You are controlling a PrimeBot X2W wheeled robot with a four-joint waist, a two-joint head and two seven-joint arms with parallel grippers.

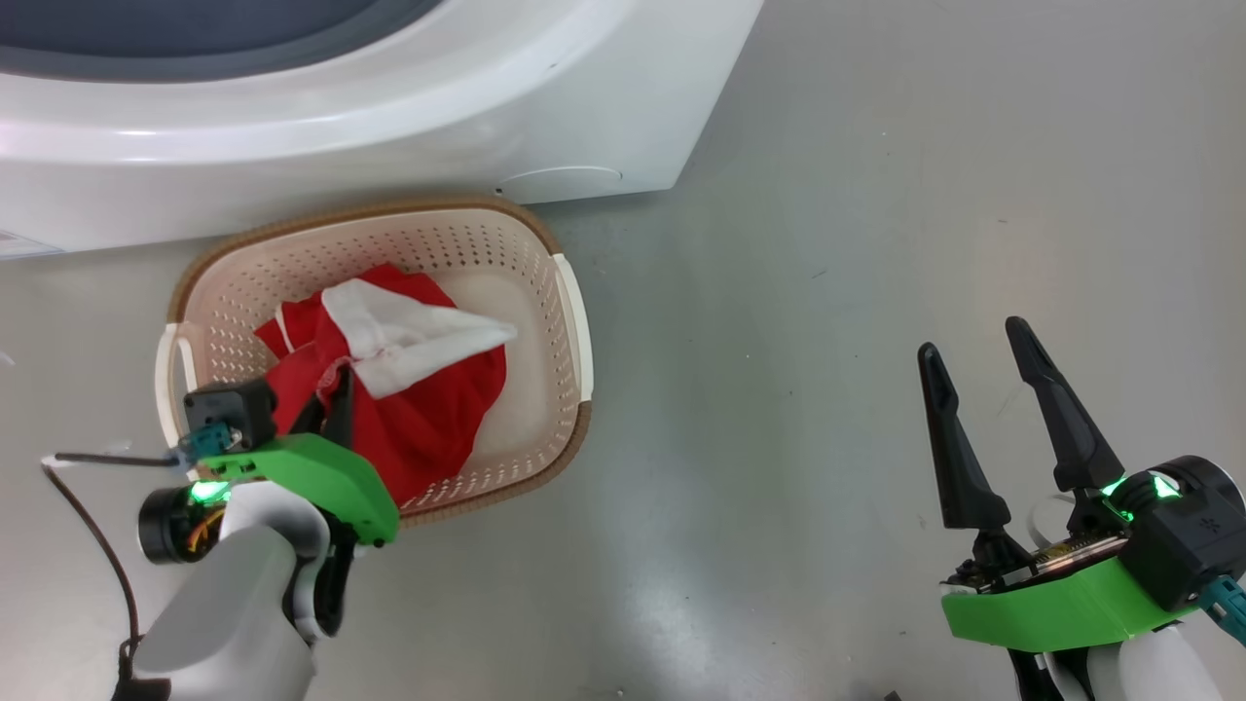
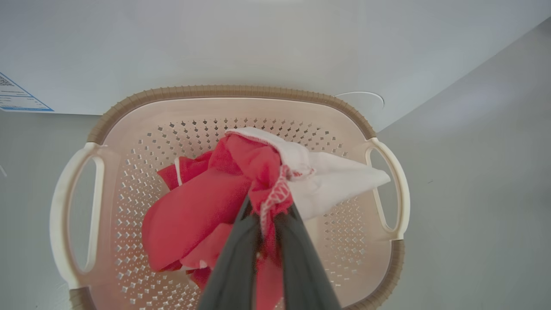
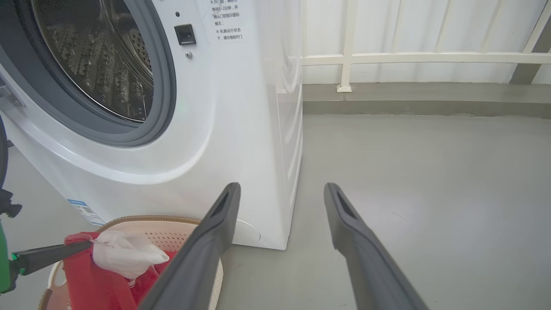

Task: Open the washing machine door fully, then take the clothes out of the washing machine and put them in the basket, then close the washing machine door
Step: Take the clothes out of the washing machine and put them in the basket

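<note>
**Dark fingers (image 2: 232,267) of the left claw (image 2: 269,211) closed on the clothes (image 2: 193,215)**

Closest to the left wrist camera, the two fingers of the left claw were seen pressed together on a fold of red fabric with a white stitched hem. The clothes were pinched at that raised fold, while the rest of the bundle was draped down inside the basket (image 2: 232,91). A white panel of the cloth was spread toward one white side handle (image 2: 398,189). The perforated bottom of the basket was left bare on that side.

The basket was set on the grey floor (image 3: 430,172), just in front of the washing machine (image 3: 241,129). Whether its brown rim was touching the white front could not be told. A small blue label (image 2: 17,97) was seen low on the machine, beside the basket.

The right claw (image 1: 973,339) was held over the bare floor, well apart from the basket and to its right. Its fingers were spread wide, and nothing was gripped between them.

In the right wrist view, the steel drum (image 3: 99,56) was seen uncovered through the round opening, ringed by the grey gasket (image 3: 165,86). A white railing (image 3: 409,58) was seen beyond the machine.
</note>
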